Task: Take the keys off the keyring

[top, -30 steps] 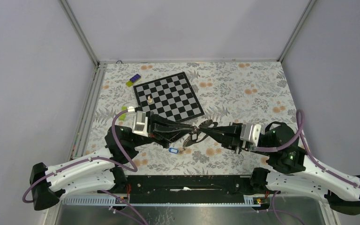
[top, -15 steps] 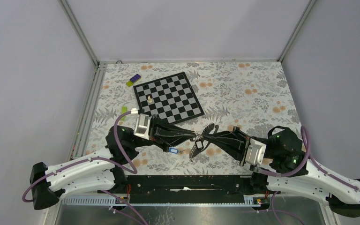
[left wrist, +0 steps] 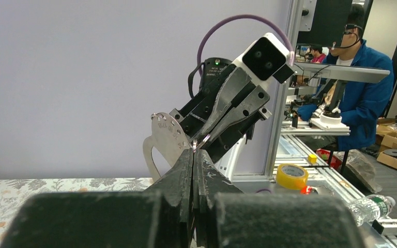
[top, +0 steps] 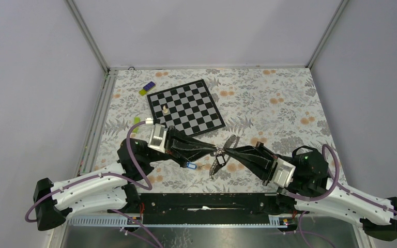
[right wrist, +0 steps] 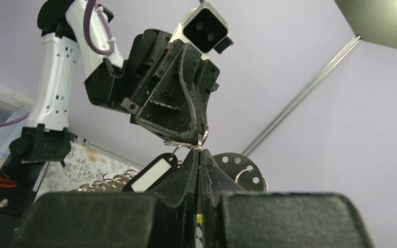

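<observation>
Where the two arms meet tip to tip above the near middle of the floral table [top: 269, 98], just on the near side of the chessboard [top: 186, 106], the keyring [right wrist: 202, 137] is held clear of the surface. The left gripper [top: 215, 150] is seen fully closed, its jaws pressed together on the thin wire. The right gripper [top: 225, 151] is pinched all but shut on the same ring from the right, and no gap is visible between either pair of fingers in the wrist views. The black tag [top: 190, 166] with its white label is hung below and to the left of the pinch. What is judged to be the keyring's holder plate, a flat silvery piece with small holes, is seen dangling beside the tips; how many keys are on the ring cannot be made out. The bunch is judged to be light, with each part rigid but the whole loose, so swinging is to be expected. The wire is judged thin, springy and slick, so it is best taken across its coil near the split end. A key is best gripped flat on its head, where the widest face is offered to the pads. A slip of hard metal out of closed tips is the risk to be watched.
</observation>
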`<state>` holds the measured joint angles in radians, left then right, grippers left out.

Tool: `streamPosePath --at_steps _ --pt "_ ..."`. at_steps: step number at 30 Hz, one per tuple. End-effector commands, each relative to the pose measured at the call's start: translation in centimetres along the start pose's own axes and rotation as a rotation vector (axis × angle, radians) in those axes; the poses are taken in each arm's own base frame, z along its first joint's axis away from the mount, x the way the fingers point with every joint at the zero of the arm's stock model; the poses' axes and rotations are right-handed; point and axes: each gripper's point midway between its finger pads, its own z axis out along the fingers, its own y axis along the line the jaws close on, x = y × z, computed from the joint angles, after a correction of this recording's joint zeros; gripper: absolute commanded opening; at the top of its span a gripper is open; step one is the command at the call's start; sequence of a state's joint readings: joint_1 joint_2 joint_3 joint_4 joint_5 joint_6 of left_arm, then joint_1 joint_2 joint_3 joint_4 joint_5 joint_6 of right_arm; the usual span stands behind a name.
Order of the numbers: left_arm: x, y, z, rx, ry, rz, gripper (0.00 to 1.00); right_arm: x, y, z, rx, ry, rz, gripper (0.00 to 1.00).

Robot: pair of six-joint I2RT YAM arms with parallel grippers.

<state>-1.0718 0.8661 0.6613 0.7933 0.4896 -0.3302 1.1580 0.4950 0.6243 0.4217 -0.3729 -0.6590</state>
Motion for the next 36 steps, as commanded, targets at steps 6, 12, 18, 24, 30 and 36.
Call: streamPosePath --at_steps 6,12,18,24,30,36 --pt "-4.4 0.2 1.0 -0.016 -0.144 0.022 0.0 -4.8 -4.5 0.5 0.193 -0.199 -0.03 0.0" --pt "-4.4 0.2 1.0 -0.016 -0.144 0.019 0.0 -4.1 -4.8 0.8 0.216 -0.191 -0.016 0.0" --pt "-4.8 0.6 0.9 -0.044 -0.169 0.011 0.0 -3.8 -5.6 0.6 0.289 -0.204 0.032 0.0" --pt "-5.3 0.8 0.5 -0.067 -0.197 0.015 0.0 -2.9 -6.3 0.3 0.35 -0.181 0.081 0.0" --pt "-5.6 0.9 0.2 -0.081 -0.215 0.022 0.0 -2.2 -7.6 -0.2 0.442 -0.164 0.142 0.0" --pt "-5.8 0.9 0.1 -0.081 -0.229 0.032 0.0 -1.0 -8.4 0.0 0.501 -0.13 0.217 0.0"
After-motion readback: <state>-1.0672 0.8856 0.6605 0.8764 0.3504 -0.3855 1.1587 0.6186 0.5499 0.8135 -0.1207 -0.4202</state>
